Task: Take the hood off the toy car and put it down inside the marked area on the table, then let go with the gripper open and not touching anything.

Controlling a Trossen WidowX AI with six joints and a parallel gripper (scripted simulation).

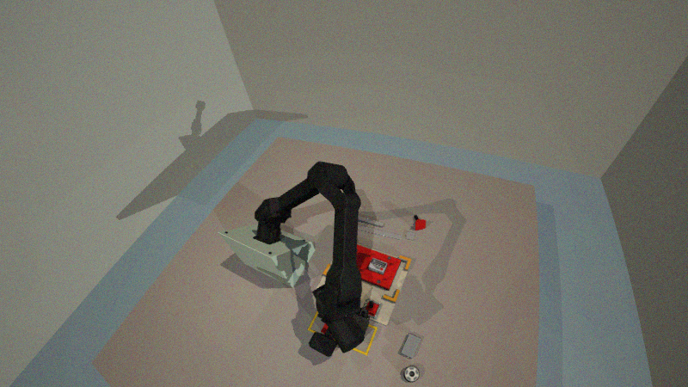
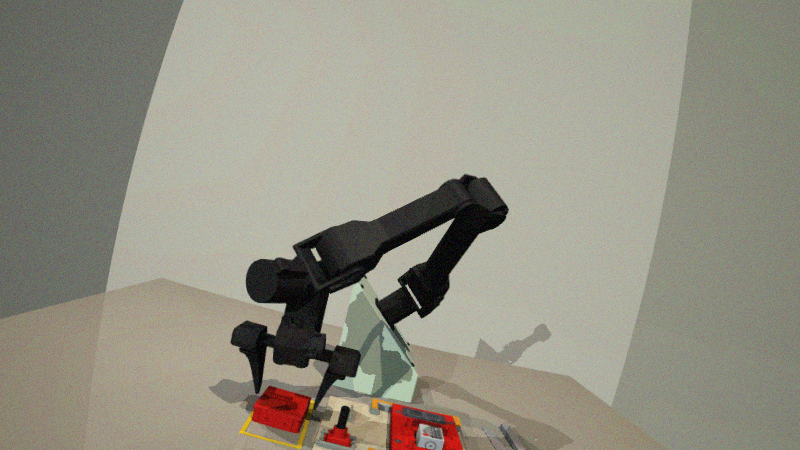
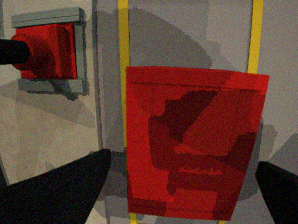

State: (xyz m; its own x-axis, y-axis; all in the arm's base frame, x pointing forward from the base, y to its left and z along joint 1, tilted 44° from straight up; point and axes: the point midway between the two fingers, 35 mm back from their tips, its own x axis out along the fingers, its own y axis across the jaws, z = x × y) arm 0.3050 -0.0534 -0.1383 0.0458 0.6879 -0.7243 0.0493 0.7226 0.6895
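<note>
The red hood [image 3: 193, 143] [image 2: 281, 409] lies flat on the table inside the yellow marked rectangle [image 2: 246, 429] [image 1: 370, 341], in its part toward the arm pedestal. Its right edge covers the yellow line in the wrist view. In the top view the arm hides it except for a red sliver [image 1: 325, 328]. My gripper [image 3: 184, 163] [image 2: 286, 398] [image 1: 336, 336] is open just above the hood, one finger on each side, with a small gap to each side in the wrist view. The red toy car [image 1: 377, 273] [image 2: 425, 433] sits on the beige board, its engine block bare.
A red knob part [image 3: 47, 56] [image 2: 339, 430] [image 1: 370, 308] on a grey base stands just beside the rectangle. The pale green arm pedestal [image 1: 269, 252] [image 2: 374, 358] is behind. A grey plate [image 1: 411, 345], a wheel [image 1: 408, 371], a small red piece [image 1: 420, 224] and grey bars [image 1: 379, 228] lie around.
</note>
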